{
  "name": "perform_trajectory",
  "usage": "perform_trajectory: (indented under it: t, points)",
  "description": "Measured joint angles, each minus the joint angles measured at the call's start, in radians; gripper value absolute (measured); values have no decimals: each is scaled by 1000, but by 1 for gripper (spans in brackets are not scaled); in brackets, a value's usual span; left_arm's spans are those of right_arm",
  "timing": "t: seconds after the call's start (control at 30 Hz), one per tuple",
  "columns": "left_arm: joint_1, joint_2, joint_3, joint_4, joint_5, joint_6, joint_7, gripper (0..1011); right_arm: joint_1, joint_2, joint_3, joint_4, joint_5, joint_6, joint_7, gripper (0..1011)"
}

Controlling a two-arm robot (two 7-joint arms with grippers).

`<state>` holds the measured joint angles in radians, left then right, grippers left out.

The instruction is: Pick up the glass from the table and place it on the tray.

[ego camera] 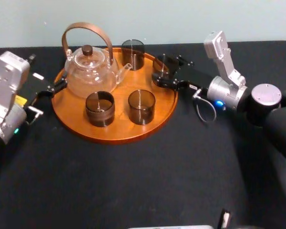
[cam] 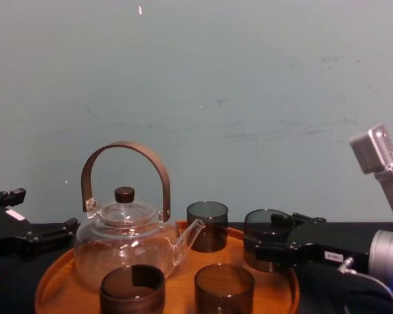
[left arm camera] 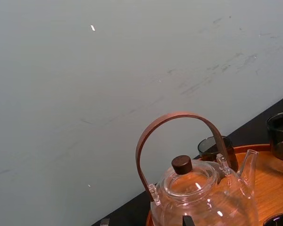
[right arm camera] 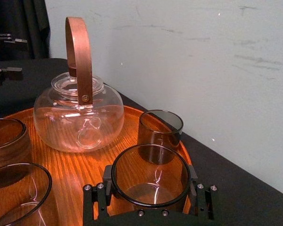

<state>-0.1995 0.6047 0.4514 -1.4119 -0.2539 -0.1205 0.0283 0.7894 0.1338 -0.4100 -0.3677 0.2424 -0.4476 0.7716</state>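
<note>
Right gripper (ego camera: 169, 71) clamps the glass (cam: 267, 245) over the raised rim of the tray (ego camera: 119, 130); released here, its base may catch the rim and tip. Left gripper (ego camera: 55, 88), fingers apart, idles beside the tray.

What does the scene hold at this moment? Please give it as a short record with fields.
right gripper: shut on the glass, at the right side of the tray
left gripper: beside the tray's left rim, near the teapot
also on tray, upright: back glass, front glass, dark cup
glass resting or lifted: cannot tell
table: black, under the tray
</note>
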Motion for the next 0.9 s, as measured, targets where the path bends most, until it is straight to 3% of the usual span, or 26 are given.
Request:
perform_trajectory:
  t: [0.33, 0.4, 0.9]
  points:
    - [0, 0, 0, 0, 0, 0, 0, 1001, 105, -59, 14, 223, -9, -97, 45, 905]
    - [0, 0, 0, 0, 0, 0, 0, 1001, 145, -76, 3, 305, 4, -135, 57, 905]
    - [0, 0, 0, 0, 0, 0, 0, 1001, 129, -69, 8, 270, -1, -121, 54, 905]
